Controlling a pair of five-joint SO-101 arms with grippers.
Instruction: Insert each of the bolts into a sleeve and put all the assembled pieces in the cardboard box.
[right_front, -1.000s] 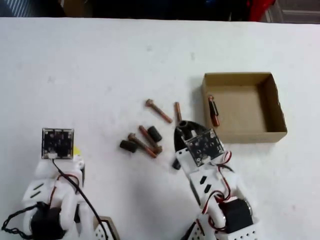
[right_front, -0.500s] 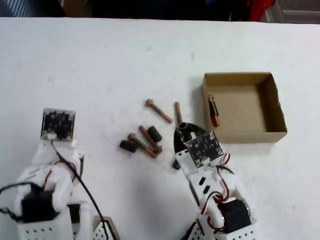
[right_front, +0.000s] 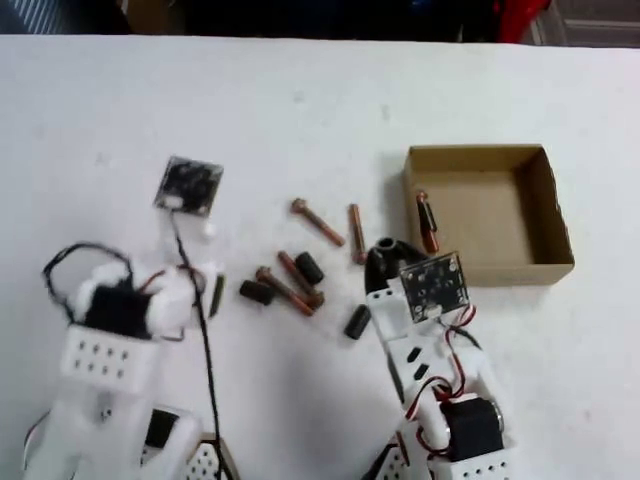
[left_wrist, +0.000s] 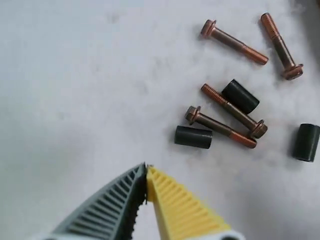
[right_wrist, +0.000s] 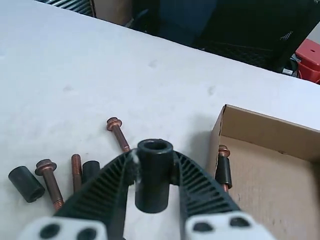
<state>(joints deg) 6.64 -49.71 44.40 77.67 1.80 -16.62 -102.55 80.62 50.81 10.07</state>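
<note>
Several copper bolts (left_wrist: 234, 42) and three black sleeves (left_wrist: 193, 137) lie loose in the middle of the white table. My left gripper (left_wrist: 146, 172) is shut and empty, a short way from the nearest sleeve (right_front: 257, 292); from above, the left gripper (right_front: 215, 290) is just left of the pile. My right gripper (right_wrist: 154, 160) is shut on an upright black sleeve (right_wrist: 154, 175), held between the pile and the cardboard box (right_front: 545, 215). From above, the right gripper (right_front: 383, 262) sits near the box's left front corner. One assembled bolt and sleeve (right_front: 427, 222) lies inside the box along its left wall.
A loose sleeve (right_front: 357, 322) lies beside the right arm's wrist. The box (right_wrist: 260, 127) stands open to the right of the parts. Bare white table stretches behind and left of the pile. Dark furniture lines the far edge.
My left arm has swung forward and right, up to the loose parts. My right gripper has shifted slightly right with its sleeve, uncovering the sleeve on the table beside it.
</note>
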